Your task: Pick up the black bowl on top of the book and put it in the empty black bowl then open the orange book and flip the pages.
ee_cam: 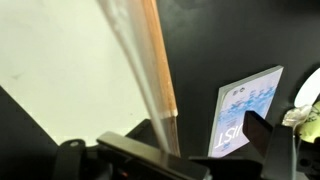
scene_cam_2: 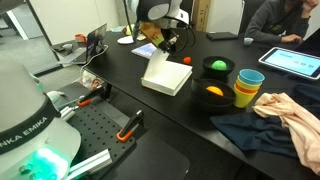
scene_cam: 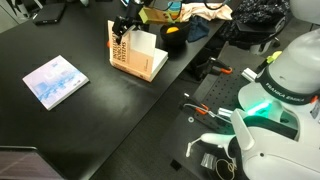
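The orange book (scene_cam: 140, 58) lies partly open on the black table, its orange-tan cover raised on edge and its white pages (scene_cam_2: 165, 75) showing. My gripper (scene_cam: 124, 32) is at the raised cover's top edge, also seen in an exterior view (scene_cam_2: 165, 45). In the wrist view the gripper (ee_cam: 170, 140) has its fingers spread wide with the cover's edge (ee_cam: 160, 70) between them. The black bowl with the yellow ball (scene_cam_2: 210, 93) sits beside the book, away from the gripper, and also shows in an exterior view (scene_cam: 172, 38). I cannot make out the empty black bowl on its own.
A black bowl with a green ball (scene_cam_2: 215, 66) and stacked yellow and blue cups (scene_cam_2: 248, 86) stand near the bowl. A pale blue-and-white book (scene_cam: 55, 80) lies apart on the table. Crumpled cloth (scene_cam_2: 290, 112) lies at the table's end. A person sits at the far side.
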Motion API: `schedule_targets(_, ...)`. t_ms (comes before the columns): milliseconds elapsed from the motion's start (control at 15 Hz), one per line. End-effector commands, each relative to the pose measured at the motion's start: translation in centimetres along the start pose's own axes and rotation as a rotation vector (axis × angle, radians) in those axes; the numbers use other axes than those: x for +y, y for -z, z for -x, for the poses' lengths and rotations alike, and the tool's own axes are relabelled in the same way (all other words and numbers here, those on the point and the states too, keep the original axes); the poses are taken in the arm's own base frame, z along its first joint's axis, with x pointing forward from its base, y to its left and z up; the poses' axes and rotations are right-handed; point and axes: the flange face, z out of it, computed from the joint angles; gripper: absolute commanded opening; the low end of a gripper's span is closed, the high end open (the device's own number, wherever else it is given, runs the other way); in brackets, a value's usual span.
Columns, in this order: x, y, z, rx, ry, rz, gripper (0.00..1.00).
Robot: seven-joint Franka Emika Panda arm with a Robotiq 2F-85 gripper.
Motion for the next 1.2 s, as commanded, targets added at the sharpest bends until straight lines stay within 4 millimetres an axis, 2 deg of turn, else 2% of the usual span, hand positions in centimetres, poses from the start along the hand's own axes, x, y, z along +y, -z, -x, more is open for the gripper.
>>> schedule_targets(0, -3.8, 0.3, 0.3, -0.023, 0.099, -0.010, 1.00)
schedule_targets(400, -9.2, -0.2, 1.9, -0.083, 0.244, -0.051, 1.00)
schedule_targets(600, -10.9, -0.8, 3.0, -0.094, 0.280, -0.085, 1.00)
schedule_targets(733, -11.1, -1.4, 3.9, -0.109, 0.276, -0.093, 1.00)
schedule_targets(867, -10.5, -1.7, 4.6, -0.125, 0.261, -0.069, 1.00)
schedule_targets(1133, -7.0, -1.6, 5.0, -0.140, 0.204, 0.003, 1.00)
